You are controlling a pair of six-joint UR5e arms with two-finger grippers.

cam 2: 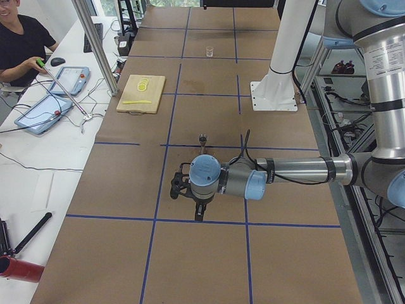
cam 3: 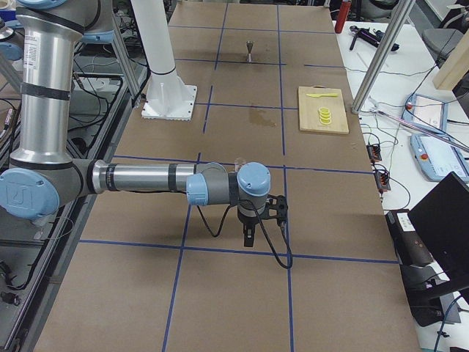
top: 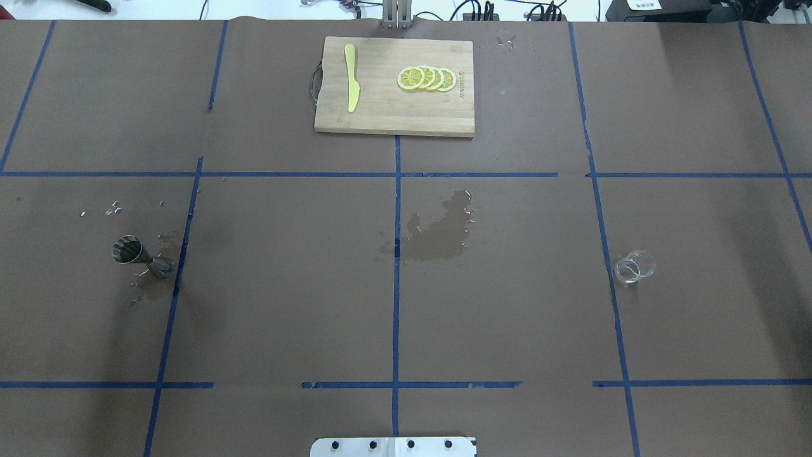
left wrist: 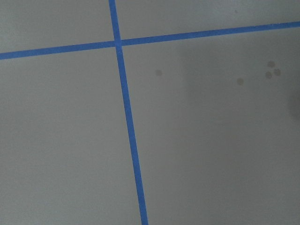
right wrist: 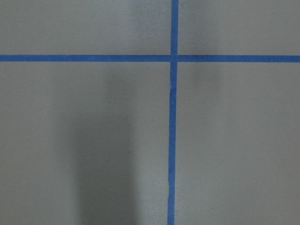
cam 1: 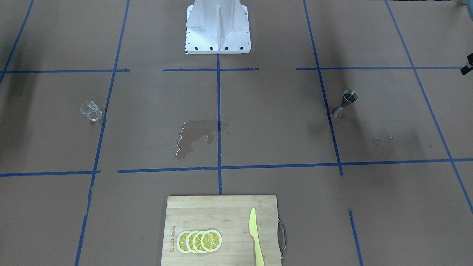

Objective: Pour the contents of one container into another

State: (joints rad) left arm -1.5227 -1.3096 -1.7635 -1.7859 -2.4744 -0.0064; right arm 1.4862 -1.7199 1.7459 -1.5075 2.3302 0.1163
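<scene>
Left gripper [cam 2: 199, 214] and right gripper [cam 3: 249, 236] hang well above the table [top: 285, 304]; can't tell if either is spread or closed. Glass tumbler [top: 633, 266] stands on the robot's right side, well apart from the steel jigger [top: 141, 256] on the left. Tumbler is probably light, rigid, slick and breakable, so pinch gently across its wall. Stamp on the cutting board [top: 380, 117] is unreadable.

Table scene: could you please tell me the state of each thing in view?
Glass: upright, alone.
Jigger: upright, droplets around its foot.
Spill: wet patch at centre.
Lemon slices: overlapping on the board.
Knife: flat on the board.
Left gripper: cannot tell.
Right gripper: cannot tell.
</scene>
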